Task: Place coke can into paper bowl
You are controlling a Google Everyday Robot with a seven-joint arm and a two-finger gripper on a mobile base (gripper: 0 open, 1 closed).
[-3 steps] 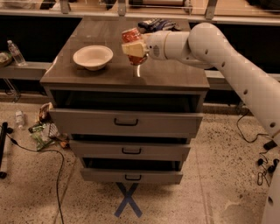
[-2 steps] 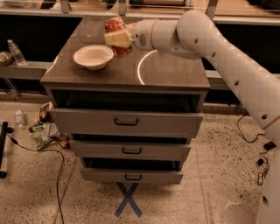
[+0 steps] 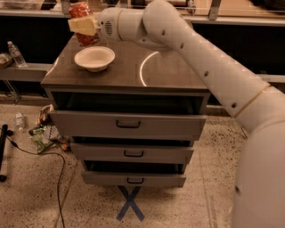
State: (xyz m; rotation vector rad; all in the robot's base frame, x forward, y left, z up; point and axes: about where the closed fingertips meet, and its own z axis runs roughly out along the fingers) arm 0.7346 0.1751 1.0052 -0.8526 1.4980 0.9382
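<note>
Pincer: clamped on coke can, pale fingers crossing the red body, with red showing above and below them; held in the air, clear of the tabletop. Coke can: gripped, lifted, touching nothing but the pincer. Paper bowl: just below the pincer and slightly to its right, upright on the tabletop, off-white, nothing inside. White arm: running from the pincer to the right and down toward the near right corner of the view. Tabletop: dark, glossy, with a curved glint of light right of the pincer. Below the pincer, under the tabletop: top drawer, middle drawer and bottom drawer, each pulled partly out. Far below, on the speckled floor: blue X mark. Left of and below the pincer: water bottle on a low ledge, litter and black cable on the floor.
</note>
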